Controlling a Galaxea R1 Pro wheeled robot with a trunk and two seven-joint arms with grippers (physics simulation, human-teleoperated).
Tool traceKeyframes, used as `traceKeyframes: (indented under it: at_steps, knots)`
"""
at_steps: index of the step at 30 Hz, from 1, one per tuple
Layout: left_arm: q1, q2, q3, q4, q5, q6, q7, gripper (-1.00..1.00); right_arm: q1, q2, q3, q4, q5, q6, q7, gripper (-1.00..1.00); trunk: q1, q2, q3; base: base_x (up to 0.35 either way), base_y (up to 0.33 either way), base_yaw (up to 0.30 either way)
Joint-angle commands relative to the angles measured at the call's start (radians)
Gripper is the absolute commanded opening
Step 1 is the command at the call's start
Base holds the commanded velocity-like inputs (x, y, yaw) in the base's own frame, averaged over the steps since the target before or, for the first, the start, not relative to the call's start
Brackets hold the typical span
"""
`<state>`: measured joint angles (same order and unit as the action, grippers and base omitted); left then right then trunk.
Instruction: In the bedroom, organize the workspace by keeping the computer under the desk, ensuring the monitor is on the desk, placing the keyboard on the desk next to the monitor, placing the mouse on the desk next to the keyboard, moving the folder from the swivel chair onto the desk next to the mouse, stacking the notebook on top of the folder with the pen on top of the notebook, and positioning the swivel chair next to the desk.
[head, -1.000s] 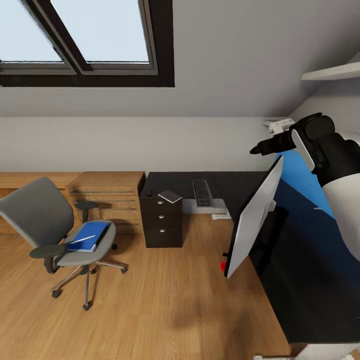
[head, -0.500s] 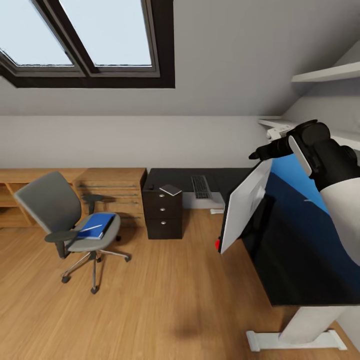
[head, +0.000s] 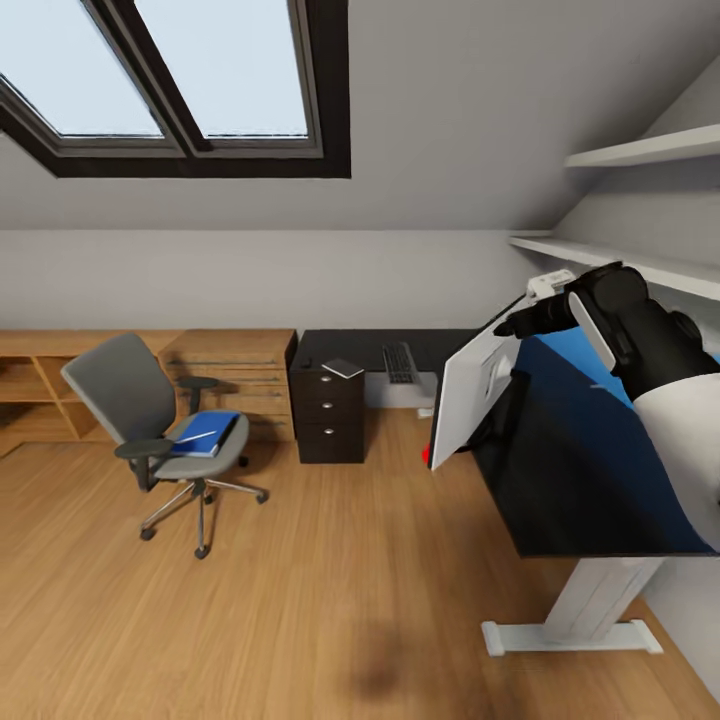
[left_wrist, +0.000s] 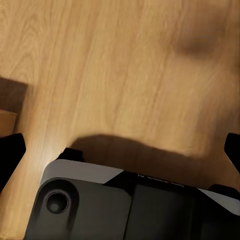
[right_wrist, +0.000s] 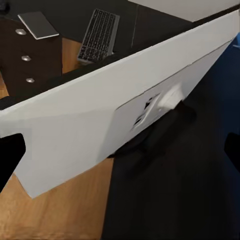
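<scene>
The desk (head: 590, 500) runs along the right wall and bends across the far wall. On it the monitor (head: 470, 395) stands tilted, its white back (right_wrist: 125, 115) towards me. My right gripper (head: 512, 325) hovers at the monitor's top edge, open, its fingertips (right_wrist: 10, 157) wide apart. Farther along the desk's far wing lie the keyboard (head: 398, 362) and the grey notebook (head: 343, 368); the keyboard (right_wrist: 99, 35) and notebook (right_wrist: 37, 25) are also in the right wrist view. At the left the swivel chair (head: 135, 400) carries the blue folder (head: 205, 433) with the white pen (head: 192, 438) on it. My left gripper (left_wrist: 120, 150) is open over bare floor.
A low light-wood cabinet (head: 235, 365) lines the far wall behind the chair. The dark drawer unit (head: 330, 420) stands under the desk's far wing. Wall shelves (head: 640, 150) hang above the desk. The white pedestal leg (head: 590, 610) rests on the wood floor (head: 330, 580).
The whole view has pulled back and widened, bringing the desk's white leg and more floor into sight. My right gripper stays at the monitor's top edge, and more of its white back shows.
</scene>
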<state>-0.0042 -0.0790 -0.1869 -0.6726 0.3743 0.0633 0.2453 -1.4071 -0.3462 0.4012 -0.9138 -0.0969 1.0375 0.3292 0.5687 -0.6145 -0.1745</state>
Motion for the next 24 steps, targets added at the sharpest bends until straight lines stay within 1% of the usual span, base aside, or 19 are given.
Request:
traceKeyframes:
  at_steps: [1, 5, 8, 9, 11, 15, 20, 22, 23, 24]
  knots:
    - [0.000, 0.001, -0.005, -0.002, 0.008, 0.004, 0.008, 1.00, 0.011, -0.001, 0.004, -0.017, -0.008, 0.004, -0.005, 1.00, 0.000, -0.002, -0.002, -0.338, 0.000, 0.000]
    - [0.000, 0.001, -0.005, -0.002, 0.008, 0.003, 0.008, 1.00, 0.079, -0.001, 0.003, -0.109, -0.007, 0.005, -0.007, 1.00, 0.000, -0.002, -0.002, -0.338, 0.000, 0.000]
    - [0.000, 0.001, -0.005, -0.002, 0.008, 0.004, 0.008, 1.00, 0.116, -0.004, 0.001, -0.153, -0.007, 0.006, -0.007, 1.00, 0.000, -0.002, -0.002, -0.337, 0.000, 0.000]
    - [0.000, 0.001, -0.005, -0.002, 0.008, 0.004, 0.009, 1.00, 0.123, -0.004, 0.001, -0.160, -0.007, 0.006, -0.007, 1.00, 0.000, -0.002, -0.002, -0.336, 0.000, 0.000]
    - [0.000, 0.001, -0.005, -0.002, 0.008, 0.003, 0.009, 1.00, 0.173, -0.010, -0.001, -0.194, -0.008, 0.004, -0.008, 1.00, 0.000, -0.002, -0.002, -0.325, 0.000, 0.000]
    - [0.000, 0.001, -0.005, -0.002, 0.008, 0.003, 0.008, 1.00, 0.228, -0.019, -0.001, -0.230, -0.007, 0.002, -0.009, 1.00, 0.000, -0.002, -0.002, -0.323, 0.000, 0.000]
    - [0.000, 0.001, -0.005, -0.002, 0.008, 0.003, 0.009, 1.00, 0.319, -0.030, -0.002, -0.310, -0.008, 0.000, -0.010, 1.00, 0.000, -0.002, -0.002, -0.333, 0.000, 0.000]
    - [0.000, 0.001, -0.005, -0.002, 0.008, 0.003, 0.009, 1.00, 0.342, -0.032, -0.002, -0.323, -0.009, 0.000, -0.010, 1.00, 0.000, -0.002, -0.002, -0.296, 0.000, 0.000]
    - [0.000, 0.001, -0.005, -0.002, 0.008, 0.002, 0.009, 1.00, 0.409, -0.033, -0.003, -0.361, -0.010, -0.003, -0.010, 1.00, 0.000, -0.002, -0.002, -0.095, 0.000, 0.000]
    - [0.000, 0.001, -0.005, -0.002, 0.008, 0.002, 0.009, 1.00, 0.423, -0.032, -0.003, -0.368, -0.011, -0.003, -0.010, 1.00, 0.000, -0.002, -0.002, -0.076, 0.000, 0.000]
